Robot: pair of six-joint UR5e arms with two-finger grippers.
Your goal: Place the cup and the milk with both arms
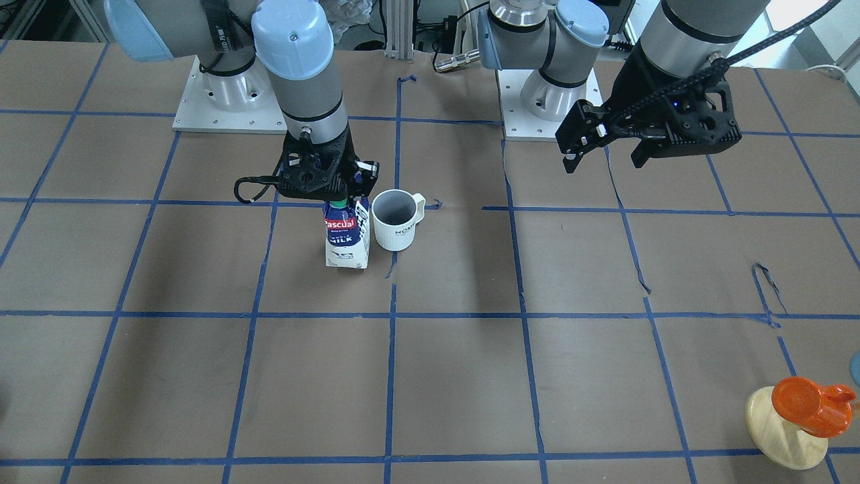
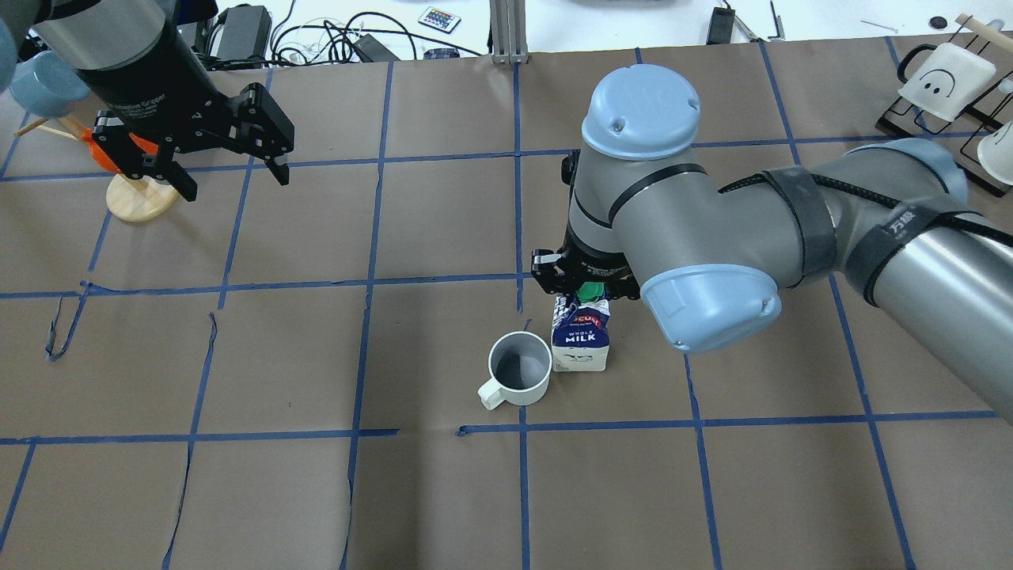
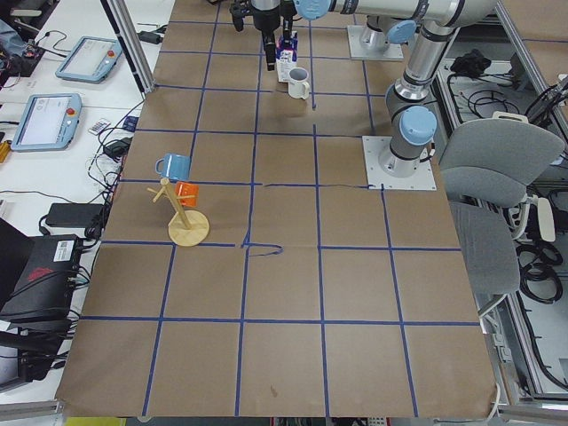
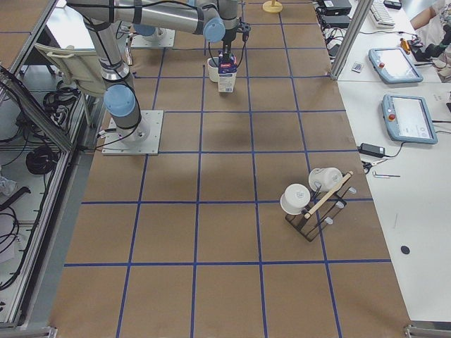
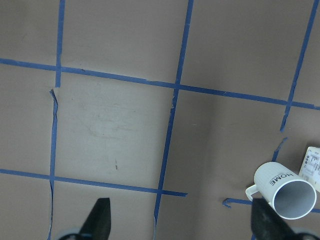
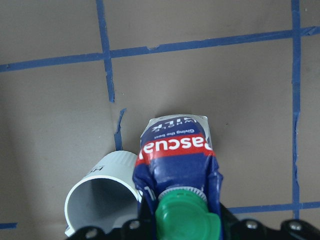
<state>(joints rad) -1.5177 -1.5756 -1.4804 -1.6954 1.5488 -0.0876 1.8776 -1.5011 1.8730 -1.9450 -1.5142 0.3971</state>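
Right pincer [image 1: 339, 195] pinches milk [image 1: 347, 235] at the gable by its cap, carton upright on desk [image 1: 470, 376] just beside cup [image 1: 395, 222]; left pincer [image 1: 605, 163] spread, empty, well apart; carton probably crushable, cup rigid, best gripped at the rim.

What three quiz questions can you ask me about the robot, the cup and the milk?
1. True or false: the cup lies on its side.
2. Which jaws are at the top of the milk? A: left jaws. B: right jaws.
3. Fill in: the left jaws hang in the air, holding nothing, and they are ____.

Key: 1 false, it stands upright; 2 B; 3 open.
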